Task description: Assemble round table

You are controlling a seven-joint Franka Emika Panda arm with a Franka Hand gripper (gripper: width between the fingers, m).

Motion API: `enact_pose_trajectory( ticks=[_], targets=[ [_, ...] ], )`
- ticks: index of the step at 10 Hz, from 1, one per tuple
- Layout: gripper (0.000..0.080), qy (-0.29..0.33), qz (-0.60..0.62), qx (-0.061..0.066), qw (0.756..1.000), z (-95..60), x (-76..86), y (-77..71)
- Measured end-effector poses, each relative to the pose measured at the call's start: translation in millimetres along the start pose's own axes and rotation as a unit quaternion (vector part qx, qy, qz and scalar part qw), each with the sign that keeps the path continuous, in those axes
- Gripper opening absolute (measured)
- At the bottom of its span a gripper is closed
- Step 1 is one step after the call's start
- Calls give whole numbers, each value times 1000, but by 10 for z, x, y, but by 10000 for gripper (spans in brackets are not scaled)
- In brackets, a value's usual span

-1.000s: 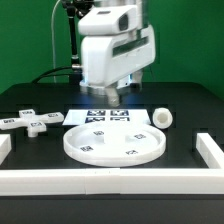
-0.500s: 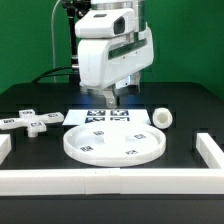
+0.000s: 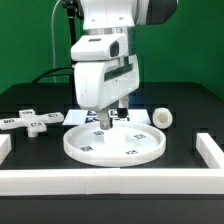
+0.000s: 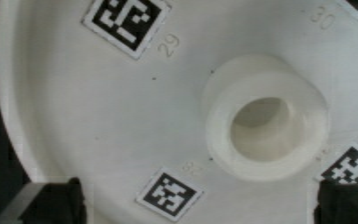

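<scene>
The large white disc (image 3: 112,142) lies flat on the black table, tags on its top. In the wrist view it (image 4: 87,110) fills the picture, its raised centre hub with a hole (image 4: 274,125) close by. My gripper (image 3: 103,116) hangs low over the disc's back part; its fingers (image 4: 60,200) stand wide apart and hold nothing. The cross-shaped piece (image 3: 30,121) lies at the exterior view's left. The short cylinder leg (image 3: 164,117) lies at the exterior view's right, behind the disc.
White border bars run along the front (image 3: 110,182) and the right side (image 3: 212,152). The marker board (image 3: 122,116) lies behind the disc, partly hidden by my gripper. A green wall stands behind.
My gripper has moved toward the exterior view's left and down, from above the marker board to just over the disc.
</scene>
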State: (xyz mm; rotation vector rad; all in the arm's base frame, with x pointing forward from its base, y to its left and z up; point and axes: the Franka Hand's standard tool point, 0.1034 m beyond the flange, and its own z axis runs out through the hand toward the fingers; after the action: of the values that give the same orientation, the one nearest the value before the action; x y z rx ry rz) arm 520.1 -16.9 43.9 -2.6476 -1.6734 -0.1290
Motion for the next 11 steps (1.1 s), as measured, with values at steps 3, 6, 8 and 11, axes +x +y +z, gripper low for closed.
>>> enact_pose_trajectory(
  ticks=[3,6,8,11],
  targets=[
    [649,-3,1,8,1000,77,-37,-47],
    [649,-5,6,12,1000,71,-15,-89],
    [649,-6,6,14,1000,99,-24,-118],
    [649,-7,8,17,1000,186,-61,-159]
  ],
)
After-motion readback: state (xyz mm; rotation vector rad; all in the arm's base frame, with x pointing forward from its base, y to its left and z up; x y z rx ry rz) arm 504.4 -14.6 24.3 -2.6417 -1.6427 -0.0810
